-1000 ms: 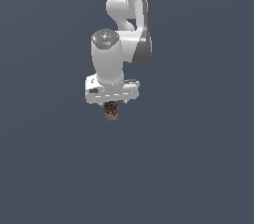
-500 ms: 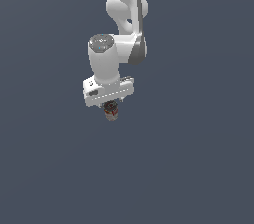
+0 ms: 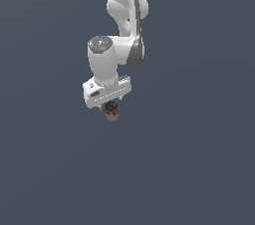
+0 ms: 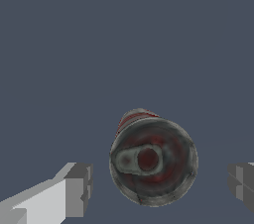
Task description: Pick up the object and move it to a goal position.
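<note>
The object [image 4: 151,161] is a small stubby cylinder, mottled dark red-brown with pale grey patches, seen end-on in the wrist view. My gripper [image 4: 159,184] is open and straddles it. One grey fingertip [image 4: 79,188] and the other [image 4: 242,182] each stand a clear gap away from the object's sides. In the exterior view the object [image 3: 112,112] shows just beneath the white gripper bar of my gripper [image 3: 111,106], near the picture's middle. The fingers are mostly hidden behind the bar and the object there.
A plain dark grey-blue surface [image 3: 199,169] fills both views. The white arm [image 3: 122,15] comes down from the exterior view's top.
The arm's upper links have shifted slightly toward the exterior view's left and the wrist has sunk a little. The object has stayed where it was.
</note>
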You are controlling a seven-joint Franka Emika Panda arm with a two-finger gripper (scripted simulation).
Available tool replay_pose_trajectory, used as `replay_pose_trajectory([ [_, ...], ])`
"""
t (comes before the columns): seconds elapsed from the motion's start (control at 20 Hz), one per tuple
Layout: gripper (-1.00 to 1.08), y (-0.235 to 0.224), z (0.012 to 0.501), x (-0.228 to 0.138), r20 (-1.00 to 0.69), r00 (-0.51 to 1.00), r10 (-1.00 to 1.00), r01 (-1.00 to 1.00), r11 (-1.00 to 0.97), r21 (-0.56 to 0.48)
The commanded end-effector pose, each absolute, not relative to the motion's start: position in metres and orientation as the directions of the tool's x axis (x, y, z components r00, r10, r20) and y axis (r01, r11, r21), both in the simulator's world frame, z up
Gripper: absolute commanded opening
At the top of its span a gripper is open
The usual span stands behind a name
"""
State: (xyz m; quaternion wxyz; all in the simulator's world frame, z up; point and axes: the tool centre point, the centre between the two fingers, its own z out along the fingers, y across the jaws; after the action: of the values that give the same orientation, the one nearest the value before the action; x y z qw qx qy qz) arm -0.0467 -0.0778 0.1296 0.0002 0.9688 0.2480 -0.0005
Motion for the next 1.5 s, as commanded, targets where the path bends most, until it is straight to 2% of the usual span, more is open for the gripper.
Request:
replay_pose_trajectory([
  [0.0,1.00,-0.079,0.128,-0.048,0.000,0.868,0.497,0.497,-0.868,0.000],
  [0.4,1.00,-0.079,0.125,-0.049,0.000,0.865,0.502,0.502,-0.865,0.000],
  [1.15,1.00,-0.079,0.077,-0.049,0.000,0.863,0.506,0.506,-0.863,0.000],
  [1.2,-1.00,-0.079,0.077,-0.049,0.000,0.863,0.506,0.506,-0.863,0.000],
  [1.45,-1.00,-0.079,0.077,-0.049,0.000,0.863,0.506,0.506,-0.863,0.000],
])
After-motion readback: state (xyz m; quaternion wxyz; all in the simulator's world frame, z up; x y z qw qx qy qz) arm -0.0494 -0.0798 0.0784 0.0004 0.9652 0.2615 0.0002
